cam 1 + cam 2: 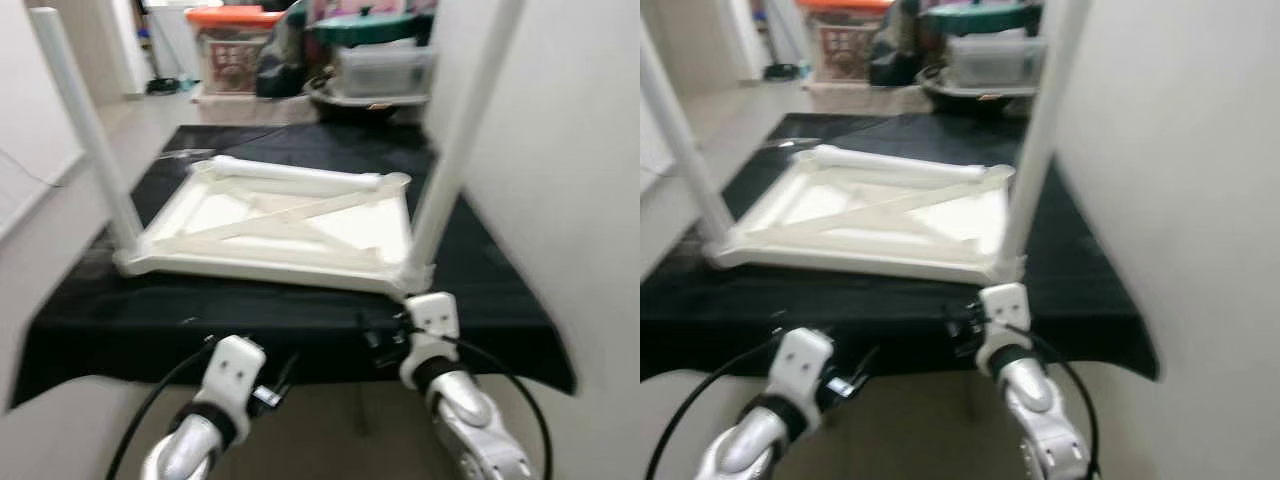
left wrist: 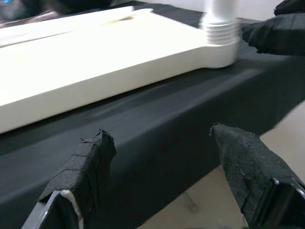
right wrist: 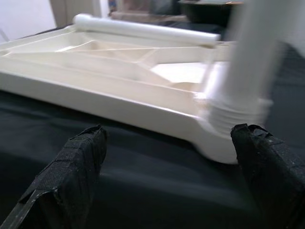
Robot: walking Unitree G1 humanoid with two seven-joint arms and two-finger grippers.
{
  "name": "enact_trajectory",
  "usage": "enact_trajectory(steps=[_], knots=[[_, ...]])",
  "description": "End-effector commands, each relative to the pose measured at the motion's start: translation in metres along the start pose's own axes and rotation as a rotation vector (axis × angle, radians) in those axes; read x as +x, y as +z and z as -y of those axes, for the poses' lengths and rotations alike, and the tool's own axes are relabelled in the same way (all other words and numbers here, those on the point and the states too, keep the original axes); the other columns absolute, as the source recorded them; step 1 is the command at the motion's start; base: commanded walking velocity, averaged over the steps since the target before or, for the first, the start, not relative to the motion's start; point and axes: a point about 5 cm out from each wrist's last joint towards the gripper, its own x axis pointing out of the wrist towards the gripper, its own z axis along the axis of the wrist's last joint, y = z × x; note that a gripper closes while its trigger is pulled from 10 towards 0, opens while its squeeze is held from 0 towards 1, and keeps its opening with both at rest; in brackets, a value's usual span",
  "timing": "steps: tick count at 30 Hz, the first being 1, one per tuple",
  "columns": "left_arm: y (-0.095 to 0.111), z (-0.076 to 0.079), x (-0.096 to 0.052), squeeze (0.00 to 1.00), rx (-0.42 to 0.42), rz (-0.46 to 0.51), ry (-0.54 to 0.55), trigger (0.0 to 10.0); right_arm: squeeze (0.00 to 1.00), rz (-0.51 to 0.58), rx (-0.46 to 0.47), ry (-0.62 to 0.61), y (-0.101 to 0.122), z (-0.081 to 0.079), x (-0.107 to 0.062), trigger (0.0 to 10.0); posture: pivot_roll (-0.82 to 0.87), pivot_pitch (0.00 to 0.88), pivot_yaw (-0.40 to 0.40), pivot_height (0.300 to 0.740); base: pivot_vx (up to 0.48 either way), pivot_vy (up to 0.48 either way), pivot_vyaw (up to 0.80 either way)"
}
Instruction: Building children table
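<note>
A white plastic tabletop (image 1: 280,230) lies upside down on a black cloth-covered table (image 1: 300,320), two white legs (image 1: 455,150) screwed upright at its near corners, a loose leg (image 1: 295,175) at twelve o'clock. Left gripper (image 2: 157,176) and right gripper (image 3: 167,176) hover spread apart at six o'clock. Storage bins (image 1: 385,65) crowd behind.

Home interior, looking like a lived-in room. Plastic storage bins (image 1: 385,68) and an orange-lidded box (image 1: 233,45) are crowding the top of the frame; pale floor (image 1: 60,215) is showing at left, plain wall (image 1: 570,180) at right.
</note>
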Motion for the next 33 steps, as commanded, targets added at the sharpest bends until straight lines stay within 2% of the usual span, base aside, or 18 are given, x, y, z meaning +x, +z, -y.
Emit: enact_trajectory(steps=[1, 7, 15, 17, 22, 23, 25, 26, 31, 32, 33], knots=[[-0.003, 0.002, 0.0, 0.0, -0.003, -0.022, -0.001, 10.0, 0.0, -0.006, 0.027, 0.008, -0.003, 0.004, 0.001, 10.0, 0.08, 0.058, -0.014, 0.74, 0.0, -0.454, 0.0], [-0.004, -0.001, 0.0, 0.0, -0.028, -0.021, 0.022, 10.0, 0.0, -0.018, 0.056, 0.073, -0.003, 0.002, 0.003, 10.0, 0.08, 0.06, -0.01, 0.74, 0.0, -0.141, 0.0], [-0.004, -0.002, 0.0, 0.0, -0.052, -0.025, 0.036, 10.0, 0.0, 0.0, 0.063, 0.113, 0.004, 0.019, 0.013, 10.0, 0.08, 0.067, -0.013, 0.74, 0.0, 0.0, 0.0], [-0.003, -0.003, -0.001, 0.0, -0.058, -0.022, 0.041, 10.0, 0.0, 0.039, 0.065, 0.129, 0.013, 0.026, 0.019, 10.0, 0.09, 0.074, -0.015, 0.74, 0.0, 0.0, 0.0], [-0.001, -0.002, -0.002, 0.0, -0.062, -0.012, 0.042, 10.0, 0.0, 0.057, 0.07, 0.153, 0.019, 0.031, 0.025, 10.0, 0.09, 0.086, -0.016, 0.74, 0.0, 0.0, 0.0], [0.002, -0.001, -0.004, 0.0, -0.07, 0.005, 0.035, 10.0, 0.0, 0.051, 0.074, 0.198, 0.024, 0.034, 0.034, 10.0, 0.1, 0.104, -0.016, 0.74, 0.0, 0.0, 0.0], [0.002, -0.001, -0.004, 0.0, -0.07, 0.005, 0.035, 10.0, 0.0, 0.051, 0.074, 0.198, 0.024, 0.034, 0.034, 10.0, 0.1, 0.104, -0.016, 0.74, 0.0, 0.0, 0.0], [0.004, 0.0, -0.007, 0.0, -0.072, 0.016, 0.028, 10.0, 1.0, 0.053, 0.073, 0.241, 0.029, 0.038, 0.041, 10.0, 0.11, 0.122, -0.015, 0.74, 0.0, 0.0, 0.0], [0.008, 0.003, -0.014, 0.0, -0.068, 0.027, 0.01, 10.0, 1.0, 0.049, 0.063, 0.325, 0.038, 0.043, 0.053, 10.0, 0.13, 0.147, -0.017, 0.74, 0.0, 0.0, 0.0], [0.009, 0.005, -0.019, 0.0, -0.067, 0.024, 0.004, 10.0, 0.42, 0.053, 0.054, 0.367, 0.044, 0.046, 0.056, 10.0, 0.14, 0.166, -0.016, 0.74, 0.0, 0.0, 0.0], [0.01, 0.006, -0.021, 0.0, -0.067, 0.023, 0.0, 10.0, 0.42, 0.055, 0.049, 0.394, 0.047, 0.047, 0.058, 10.0, 0.14, 0.166, -0.016, 0.74, 0.0, 0.0, 0.0]])
